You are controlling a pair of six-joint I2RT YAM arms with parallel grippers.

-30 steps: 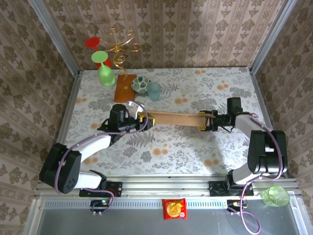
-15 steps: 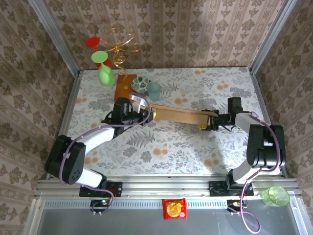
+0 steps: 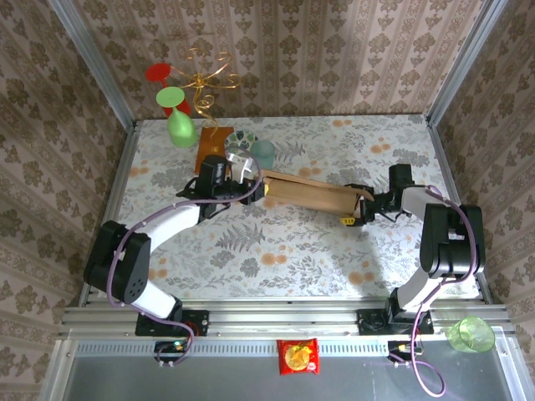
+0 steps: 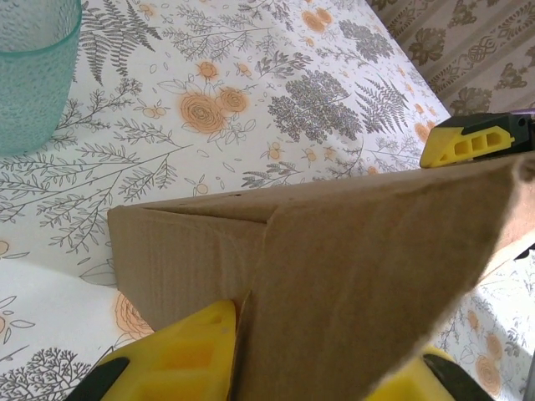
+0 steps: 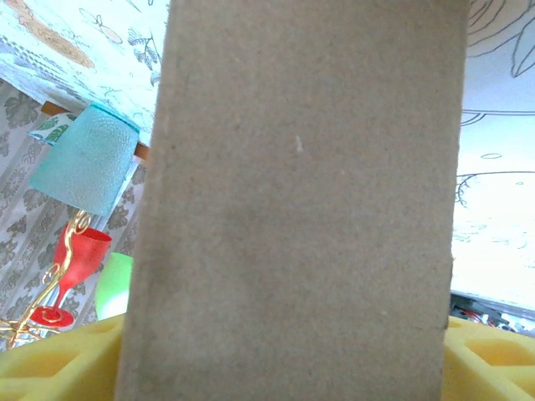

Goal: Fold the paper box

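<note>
The paper box [image 3: 309, 194] is a flattened brown cardboard carton held off the flowered table between my two arms. It runs aslant, with its left end farther back. My left gripper [image 3: 255, 189] is shut on the left end. In the left wrist view the cardboard [image 4: 334, 251] sits between the yellow fingers [image 4: 180, 351] of that gripper [image 4: 313, 355]. My right gripper [image 3: 358, 207] holds the right end. In the right wrist view a cardboard panel [image 5: 301, 209] spans the whole wide gap of that gripper [image 5: 284, 372], flush with both yellow fingers [image 5: 58, 363].
A teal cup [image 3: 263, 154] stands just behind the box's left end, beside a patterned dish [image 3: 242, 144]. A wooden slab [image 3: 209, 149] with a gold wire stand carries green [image 3: 180, 129] and red glasses. Table walls [image 3: 121, 180] rise left, right and behind.
My left gripper moved back toward the teal cup and closed on the box's left end, swinging that end rearward. The right jaws widened and the box shows a broader face.
</note>
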